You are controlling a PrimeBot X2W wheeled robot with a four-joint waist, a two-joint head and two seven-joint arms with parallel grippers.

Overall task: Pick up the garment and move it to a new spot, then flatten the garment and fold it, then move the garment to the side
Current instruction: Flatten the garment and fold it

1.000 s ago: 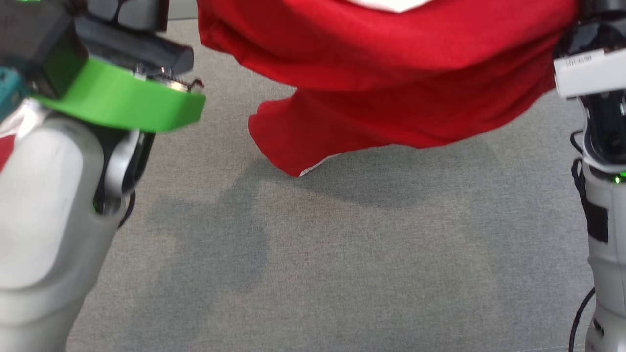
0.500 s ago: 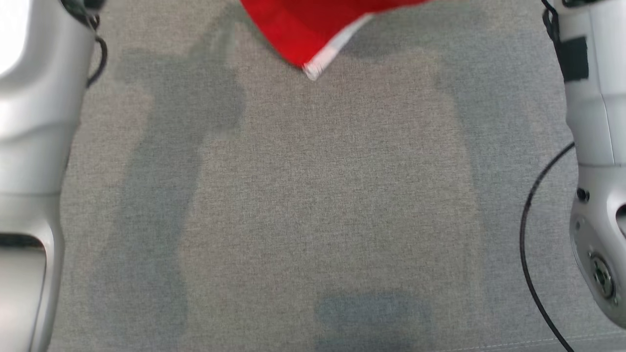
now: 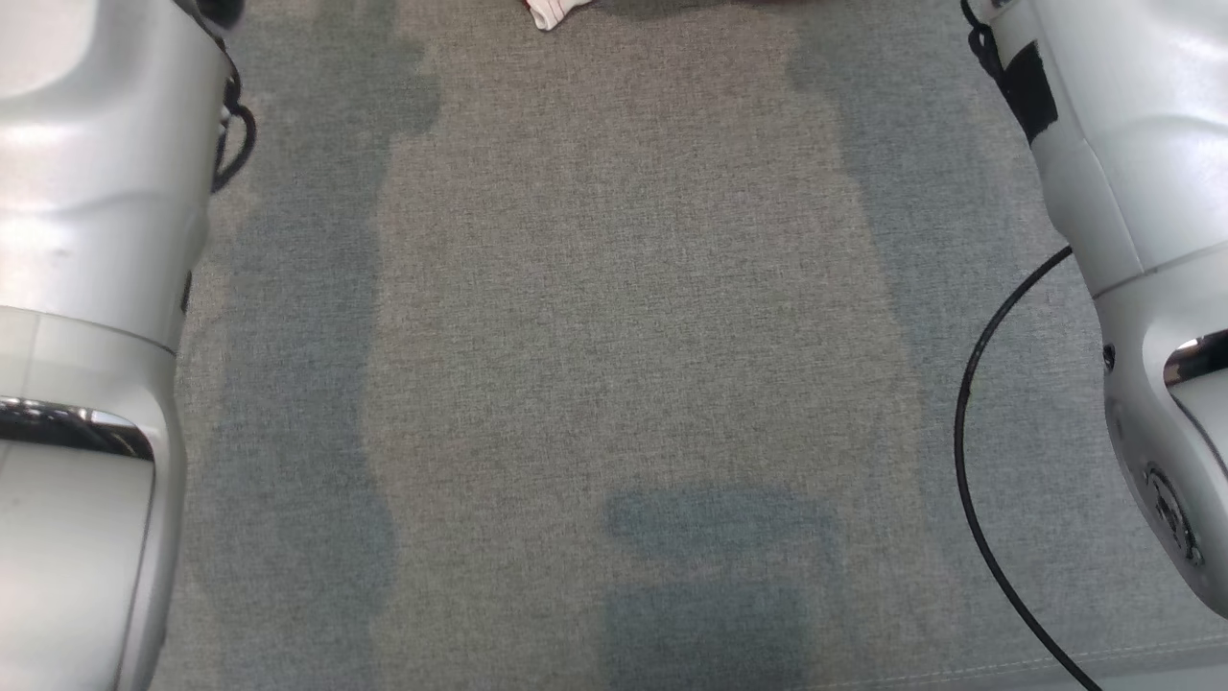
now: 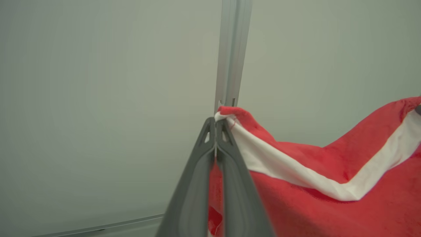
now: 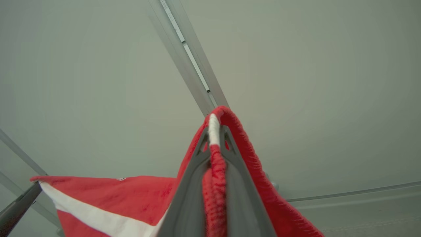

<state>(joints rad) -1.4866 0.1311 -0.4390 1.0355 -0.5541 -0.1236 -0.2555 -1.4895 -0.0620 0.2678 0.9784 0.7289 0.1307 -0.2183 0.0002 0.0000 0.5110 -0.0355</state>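
The garment [image 4: 329, 204], red cloth with a white band [image 4: 289, 171] along its edge, hangs in the air, stretched between the 2 grippers. The left gripper [image 4: 216, 120] has its 2 dark fingers pressed tight together on 1 corner, and the white edge and a red fold poke out just past the tips. The right gripper [image 5: 214, 130] is clamped too. Its fingers are parted by no more than a bunched red-and-white roll of cloth, which runs between them and loops over the tips. From each pinched corner the cloth sags away toward the other arm.

In the head view a small white scrap of the garment's hem shows at the top edge, over the grey fabric surface [image 3: 624, 288]; whether it touches that surface cannot be told. The 2 pale forearms [image 3: 86, 240] rise along either side of that view, and a black cable [image 3: 969, 403] curves beside the right one. Behind both grippers stands a plain pale wall [image 4: 98, 98] crossed by a metal rail [image 4: 232, 49].
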